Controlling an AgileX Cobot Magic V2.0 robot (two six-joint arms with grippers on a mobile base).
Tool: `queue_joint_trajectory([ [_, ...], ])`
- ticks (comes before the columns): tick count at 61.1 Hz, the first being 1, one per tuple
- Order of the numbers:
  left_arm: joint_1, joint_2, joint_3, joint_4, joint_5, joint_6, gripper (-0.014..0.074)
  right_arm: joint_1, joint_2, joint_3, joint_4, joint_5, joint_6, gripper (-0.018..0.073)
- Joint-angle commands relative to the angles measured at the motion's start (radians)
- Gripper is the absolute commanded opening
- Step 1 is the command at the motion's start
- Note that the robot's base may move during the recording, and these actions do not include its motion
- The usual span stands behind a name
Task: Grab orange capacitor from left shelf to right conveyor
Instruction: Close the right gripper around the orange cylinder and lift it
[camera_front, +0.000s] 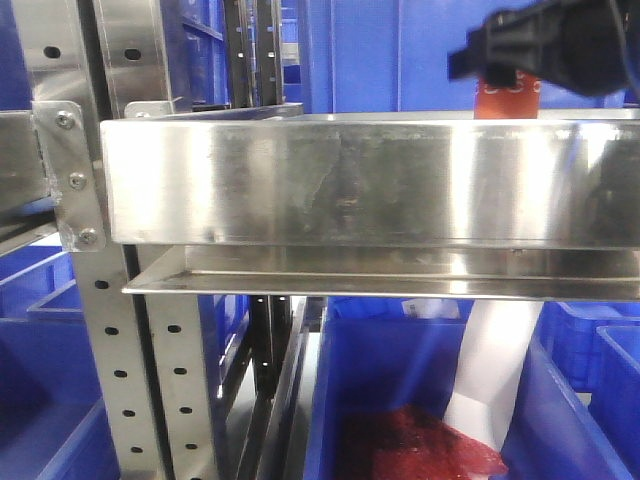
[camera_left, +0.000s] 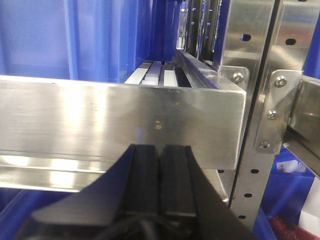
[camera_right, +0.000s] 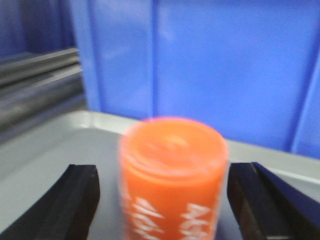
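Observation:
The orange capacitor (camera_right: 172, 175) stands upright on the left shelf's grey floor (camera_right: 45, 155), white print on its side. My right gripper (camera_right: 164, 192) is open around it, with a gap between the cylinder and each black finger (camera_right: 80, 195). From the front, only the capacitor's top (camera_front: 507, 98) shows above the shelf's tall steel lip (camera_front: 350, 180), under the right gripper's black body (camera_front: 545, 45). My left gripper (camera_left: 160, 150) is shut on nothing, just in front of the shelf lip (camera_left: 100, 120). The right conveyor is out of view.
Perforated steel uprights (camera_front: 110, 370) carry the shelf at its left end. Blue plastic bins (camera_front: 400, 50) stand behind the shelf. Another blue bin (camera_front: 360, 390) below holds red material (camera_front: 420, 445) and a white sheet (camera_front: 490, 370).

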Motion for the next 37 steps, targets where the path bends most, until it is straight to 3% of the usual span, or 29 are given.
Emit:
queue_joint_trajectory([
  [1, -0.007, -0.012, -0.004, -0.002, -0.091, -0.002, -0.0127, -0.013, -0.018, -0.035, -0.002, -0.111, -0.006, 0.0619],
  [9, -0.007, -0.012, -0.004, -0.002, -0.091, -0.002, -0.0127, -0.013, 0.008, -0.035, -0.002, -0.131, -0.006, 0.0544],
  [23, -0.007, -0.012, -0.004, -0.002, -0.091, -0.002, -0.0127, -0.013, 0.024, -0.035, -0.002, -0.145, -0.006, 0.0219],
  [28, -0.007, -0.012, -0.004, -0.002, -0.091, -0.002, -0.0127, -0.013, 0.009, -0.035, -0.002, -0.149, -0.006, 0.0145],
  [37, -0.007, -0.012, -0.004, -0.002, -0.091, -0.002, -0.0127, -0.013, -0.062, -0.035, -0.002, -0.106, -0.006, 0.0116],
])
